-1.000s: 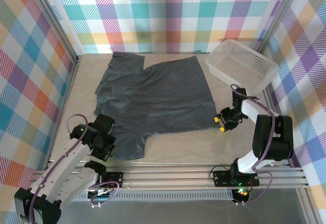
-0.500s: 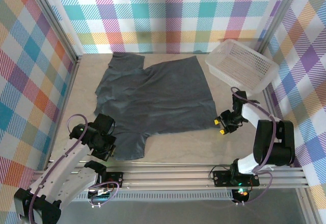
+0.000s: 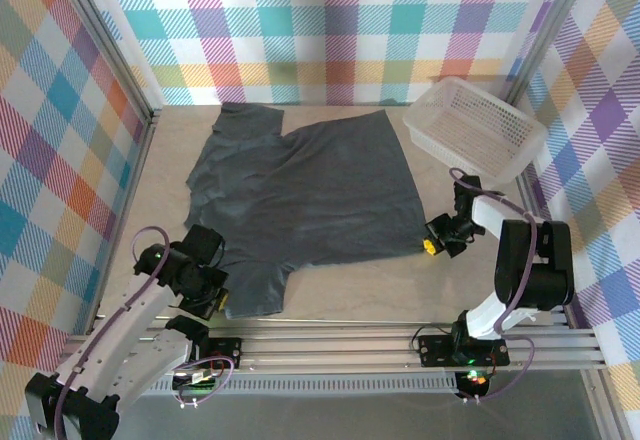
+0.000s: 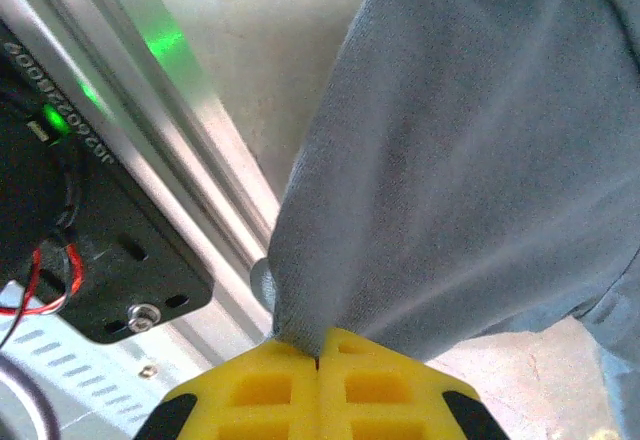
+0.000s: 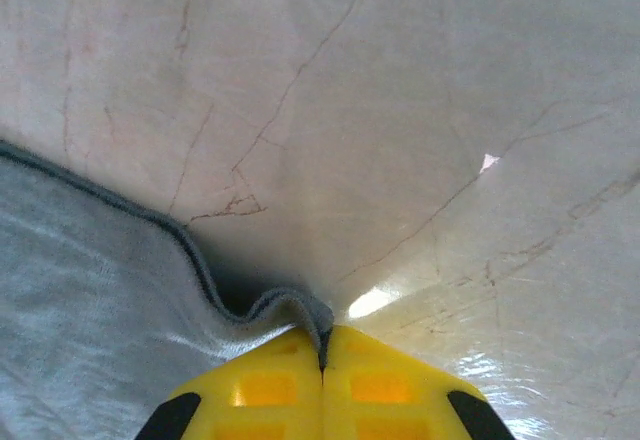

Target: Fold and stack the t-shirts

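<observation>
A dark slate blue-grey t-shirt (image 3: 310,190) lies spread flat on the table, one sleeve at the far left and one at the near left. My left gripper (image 3: 216,303) is shut on the near sleeve's edge (image 4: 330,290), yellow pads (image 4: 260,390) pressed together over the fabric. At the shirt's near right corner my right gripper (image 3: 428,247) is shut on the hem (image 5: 300,310), the cloth puckered up between its yellow pads (image 5: 390,385). Elsewhere the shirt rests on the table.
A white lattice basket (image 3: 474,128) stands tilted at the back right, close behind the right arm. The aluminium frame rail (image 3: 330,345) runs along the near edge, just below the left gripper. Bare table (image 5: 400,110) lies right of the shirt.
The right gripper lowered slightly at the shirt's near right corner and shut on the hem. The left gripper stayed shut on the sleeve and shifted slightly nearer.
</observation>
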Controlling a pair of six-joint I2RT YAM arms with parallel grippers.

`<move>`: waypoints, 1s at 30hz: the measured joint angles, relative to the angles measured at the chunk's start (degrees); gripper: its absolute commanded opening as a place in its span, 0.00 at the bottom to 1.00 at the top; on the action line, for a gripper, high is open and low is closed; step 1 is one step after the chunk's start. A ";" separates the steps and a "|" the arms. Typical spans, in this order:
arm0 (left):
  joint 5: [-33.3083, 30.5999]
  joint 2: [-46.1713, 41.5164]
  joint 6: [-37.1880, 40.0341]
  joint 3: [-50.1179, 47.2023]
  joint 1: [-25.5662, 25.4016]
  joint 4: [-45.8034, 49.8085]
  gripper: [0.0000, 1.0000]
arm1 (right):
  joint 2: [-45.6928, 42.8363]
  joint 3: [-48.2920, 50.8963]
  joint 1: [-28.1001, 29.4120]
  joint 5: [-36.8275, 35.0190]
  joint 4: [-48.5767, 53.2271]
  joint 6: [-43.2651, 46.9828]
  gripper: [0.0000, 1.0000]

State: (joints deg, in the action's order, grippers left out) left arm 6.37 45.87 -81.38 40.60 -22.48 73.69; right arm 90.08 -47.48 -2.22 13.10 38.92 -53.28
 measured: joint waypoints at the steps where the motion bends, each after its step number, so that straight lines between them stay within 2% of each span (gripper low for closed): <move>1: -0.11 -0.04 0.15 0.76 0.00 1.09 0.00 | -0.63 0.00 0.13 -0.31 0.46 0.20 0.00; 10: -0.90 -3.34 -0.46 2.38 -1.16 5.84 0.00 | -7.78 0.00 2.95 -2.67 5.84 1.14 0.00; 15: -1.57 -1.40 -0.37 2.64 -1.44 4.74 0.00 | -8.50 -0.09 3.85 -2.80 6.93 1.73 0.00; 23: -6.64 13.31 4.33 12.90 -0.42 -7.41 0.00 | -5.68 -8.35 4.20 -1.51 8.79 3.23 0.00; 30: -7.65 28.33 12.61 24.24 7.98 -16.31 0.00 | 1.01 -18.97 4.20 -0.02 9.03 3.21 0.00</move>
State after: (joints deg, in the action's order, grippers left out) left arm -1.28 74.19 -68.77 64.84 -14.50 57.39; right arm 91.09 -66.46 1.98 13.08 47.94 -50.06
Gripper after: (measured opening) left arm 0.054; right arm 0.057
